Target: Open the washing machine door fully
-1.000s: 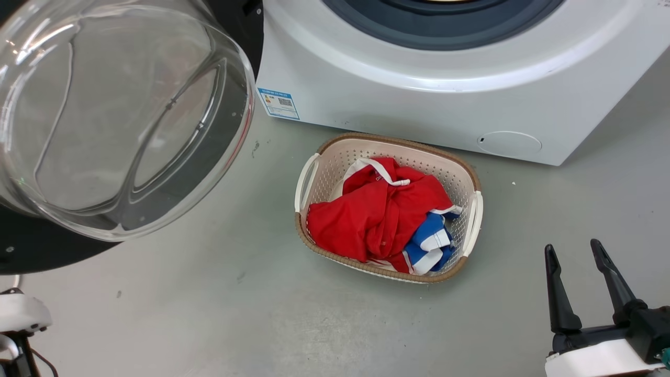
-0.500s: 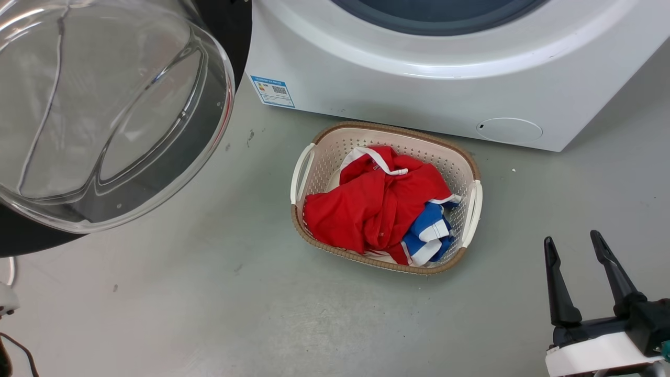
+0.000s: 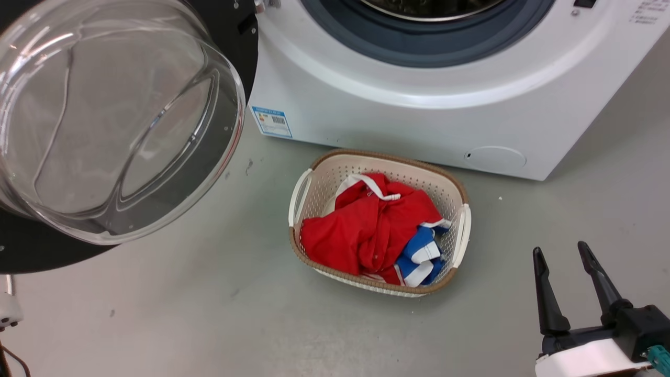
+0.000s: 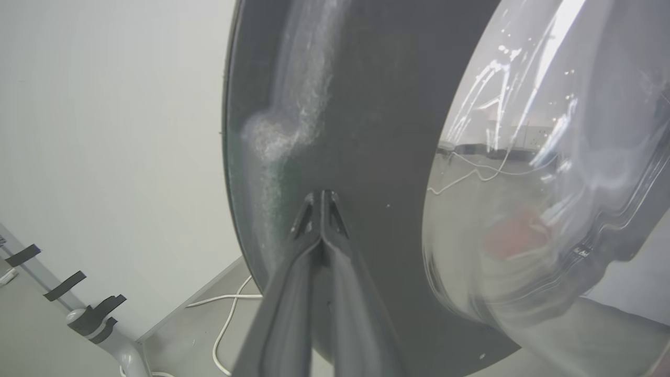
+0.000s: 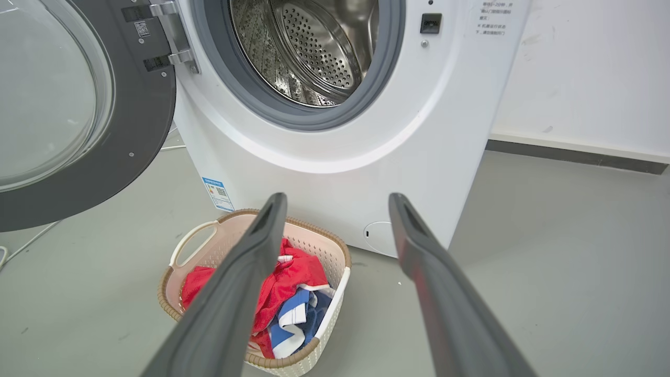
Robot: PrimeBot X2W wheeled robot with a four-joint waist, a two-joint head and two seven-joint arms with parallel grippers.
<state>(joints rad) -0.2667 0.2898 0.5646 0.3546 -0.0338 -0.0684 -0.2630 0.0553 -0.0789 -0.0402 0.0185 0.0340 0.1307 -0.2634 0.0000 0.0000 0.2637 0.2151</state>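
Two long-fingered hands frame this laundry scene. The door (image 3: 115, 120) stands swung out from the machine (image 3: 419, 115), spanning 9 to 11 o'clock in the head view, its clear glass bulging toward the camera with the black ring behind it. The machine sits at 12 o'clock with its grey-blue ring exposed. In the right wrist view the steel drum (image 5: 314, 47) shows through the open mouth, and a metal hinge (image 5: 175, 31) joins door to cabinet at 11 o'clock.

The left hand (image 4: 320, 201), fingers pressed together, points at the door's dark ring beside the glass; whether the tips touch it cannot be told. The right hand (image 3: 560, 250) hangs at 4 o'clock in the head view, fingers spread and holding nothing, well apart from the door.

On the floor (image 3: 209, 314) just before the machine, a basket (image 3: 387, 157) holds red and blue-white clothes (image 3: 366, 230). A blue label (image 3: 271, 121) marks the machine's lower corner near the door.
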